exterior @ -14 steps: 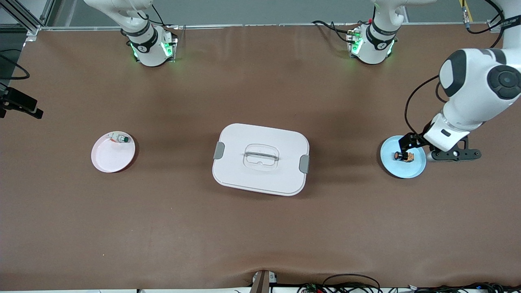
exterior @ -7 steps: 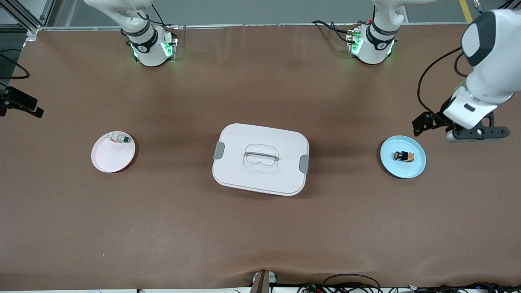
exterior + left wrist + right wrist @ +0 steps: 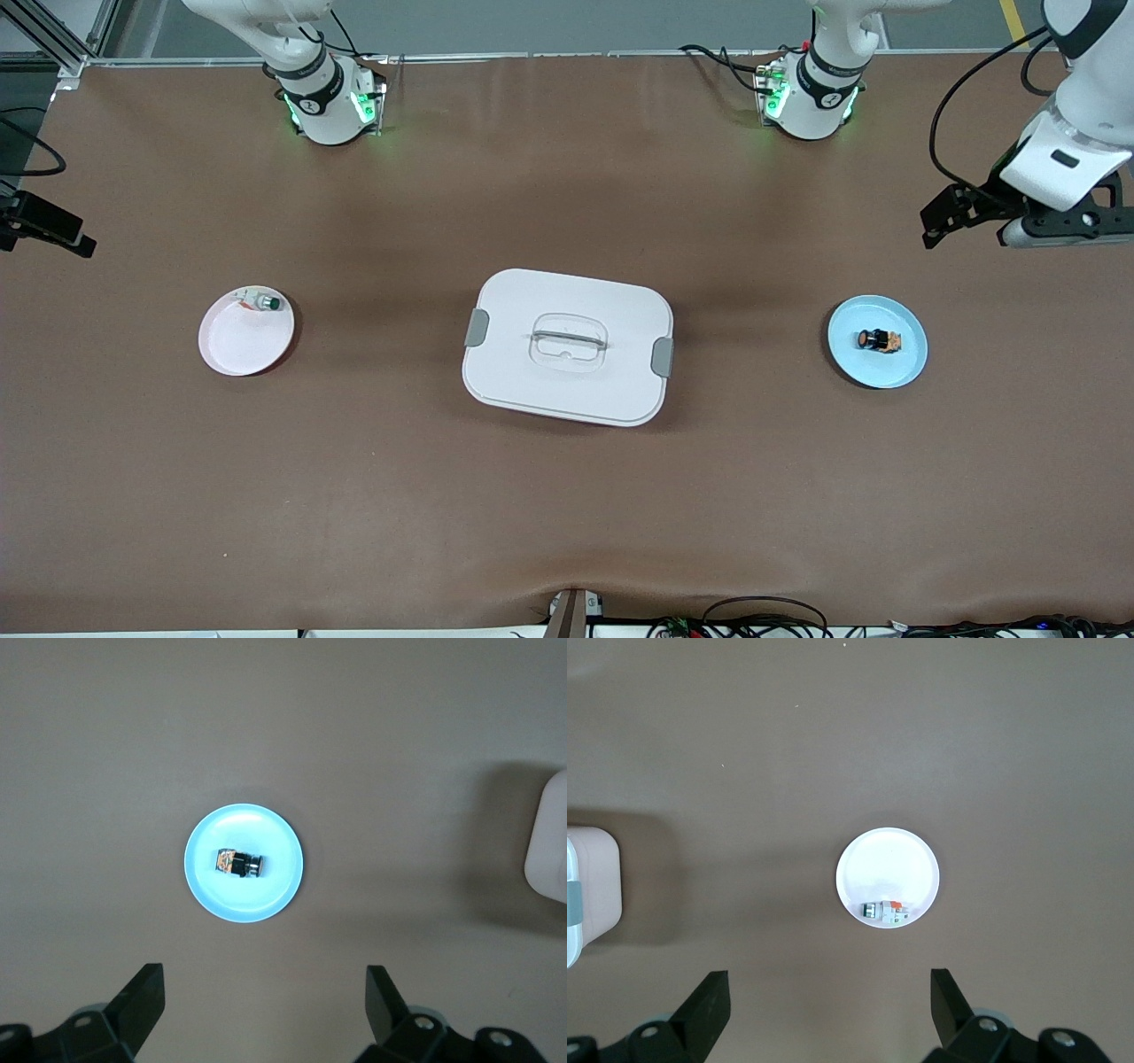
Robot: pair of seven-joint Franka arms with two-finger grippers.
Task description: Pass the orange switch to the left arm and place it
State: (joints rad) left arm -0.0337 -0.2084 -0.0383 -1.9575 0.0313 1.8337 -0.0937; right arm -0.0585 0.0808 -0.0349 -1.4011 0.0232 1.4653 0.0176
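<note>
The orange switch (image 3: 877, 339), a tiny black cylinder with orange parts, lies on its side on a light-blue plate (image 3: 904, 359) toward the left arm's end of the table. My left gripper (image 3: 935, 226) is open and empty, high in the air beside that plate. In the left wrist view the switch (image 3: 237, 862) lies well clear of my open left gripper (image 3: 264, 997). The white box (image 3: 567, 346) stands at the table's middle. My right gripper (image 3: 830, 1001) is open and empty, high over the table near a pink plate (image 3: 908, 855); its fingers show at the left edge of the front view.
The pink plate (image 3: 239, 341), toward the right arm's end, holds a small silver-white piece with a green tip (image 3: 263, 302). The box's edge shows in the left wrist view (image 3: 549, 842) and the right wrist view (image 3: 589, 895). Brown table surface lies between plates and box.
My left gripper was down at the switch on the light-blue plate; it has risen and drawn away toward the bases' edge, empty. The switch stays on the plate.
</note>
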